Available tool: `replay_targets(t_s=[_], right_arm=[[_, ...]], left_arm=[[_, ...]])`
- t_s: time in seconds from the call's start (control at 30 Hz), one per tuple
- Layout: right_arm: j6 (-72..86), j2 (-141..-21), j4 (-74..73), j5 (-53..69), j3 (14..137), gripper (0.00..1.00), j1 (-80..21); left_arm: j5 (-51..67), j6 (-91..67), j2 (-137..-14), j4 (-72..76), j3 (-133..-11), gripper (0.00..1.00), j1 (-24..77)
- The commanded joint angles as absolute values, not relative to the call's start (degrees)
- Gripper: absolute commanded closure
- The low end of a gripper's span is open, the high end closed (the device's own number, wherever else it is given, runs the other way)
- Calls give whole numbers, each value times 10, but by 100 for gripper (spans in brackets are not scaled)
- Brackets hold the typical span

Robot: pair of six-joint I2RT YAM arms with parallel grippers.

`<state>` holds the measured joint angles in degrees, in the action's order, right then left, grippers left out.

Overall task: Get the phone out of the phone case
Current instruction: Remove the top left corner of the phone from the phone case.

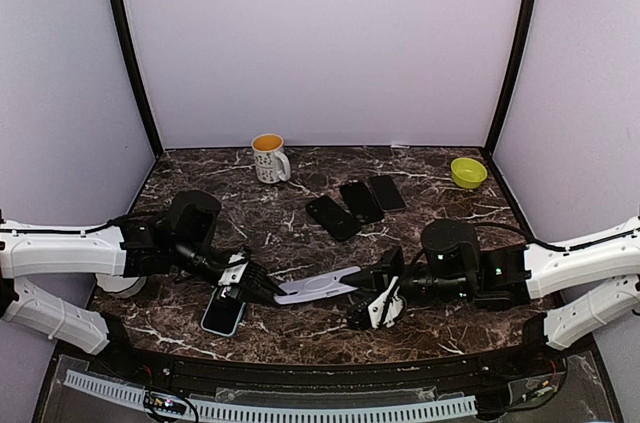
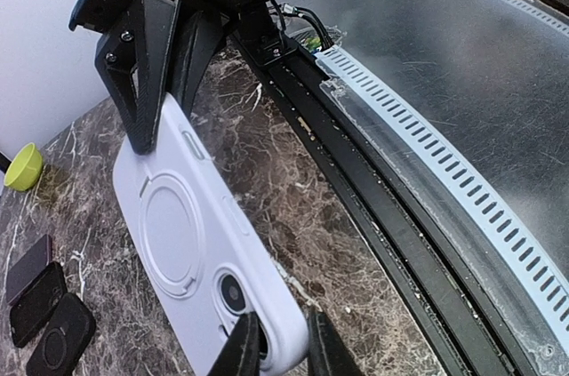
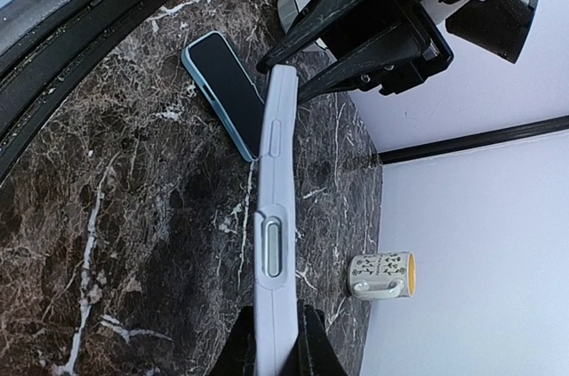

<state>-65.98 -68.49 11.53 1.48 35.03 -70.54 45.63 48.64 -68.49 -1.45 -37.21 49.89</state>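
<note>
**A:** What have the left gripper's (image 1: 265,290) fingers (image 2: 242,345) got?

**B:** They are closed to a narrow gap on the camera end of the case (image 2: 178,234), one finger on each side of its corner. The round camera cutout sits just above them, with a dark lens-like disc in it.

**A:** And the right gripper (image 1: 362,281)?

**B:** Its fingers (image 3: 242,345) are nearly together and pinch the opposite end. From its wrist the case (image 3: 274,216) is seen edge-on and runs straight up from between the fingers, side buttons facing the camera.

**A:** So where does the case lie overall?

**B:** It is stretched between the two grippers at the near middle of the table (image 1: 420,183). From above the case (image 1: 318,286) is pale with its ringed back turned up, and it appears to be held clear of the marble.

**A:** Is the phone inside it?

**B:** I cannot tell. The open face is turned down, away from every camera.

**A:** What is nearest the hands?

**B:** A blue phone (image 1: 222,315) lies flat on the table with its dark screen up, just beside the left gripper on the near side. It is not touching the case.

**A:** Further out?

**B:** Three dark phones (image 1: 355,205) lie side by side past the case, toward the back. A mug (image 1: 268,157) stands at the back left. A green bowl (image 1: 467,172) is at the back right, well apart from both arms.
</note>
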Motion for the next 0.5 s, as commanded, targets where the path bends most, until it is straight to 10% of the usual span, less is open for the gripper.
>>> replay_targets(t_s=[0.0,0.47], right_arm=[[-698,-683,196,3,381,100,-716],[-708,-682,200,9,381,100,-726]], left_arm=[[504,459,-694,-53,-390,80,504],[489,468,-693,-47,-386,83,504]])
